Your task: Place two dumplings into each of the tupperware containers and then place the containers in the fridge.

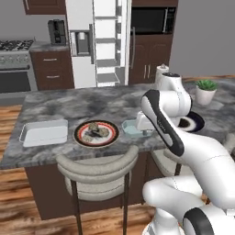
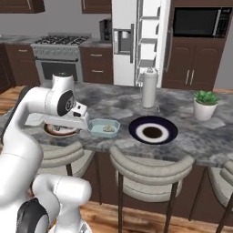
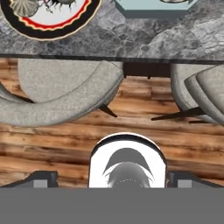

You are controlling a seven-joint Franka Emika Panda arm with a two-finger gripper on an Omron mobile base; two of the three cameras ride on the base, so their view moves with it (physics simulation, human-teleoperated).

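My fingertips (image 3: 43,178) sit spread wide at the bottom corners of the hand view, nothing between them, so I'm empty-handed. I'm looking down past the counter edge at wood floor and the curved grey stool backs (image 3: 65,94).

Just beyond, along the top of that view, the marble counter (image 3: 144,33) begins. At upper left is the red-ringed plate (image 3: 48,22) with a dumpling or two on it. At top centre is the near wall of the small blue container (image 3: 151,8). They sit side by side, close to the counter's near edge, I'd guess so each transfer is a short hop.

The left base view gives me what my hand camera misses. The dumplings (image 1: 95,130) are piled mid-plate, centre frame, and the larger white container (image 1: 43,132) lies at the left, apart from the plate, looking empty. My own arm hides part of the blue tub there.

The right base view fills that gap: the blue tub (image 2: 104,127) shows a pale lump inside, probably a dumpling, though I can't count. To its right is a dark plate (image 2: 152,130), then a plant (image 2: 205,104).

Farthest back, upper centre, the fridge (image 1: 98,41) stands with one door open, white shelves bare, ready for the tubs later.
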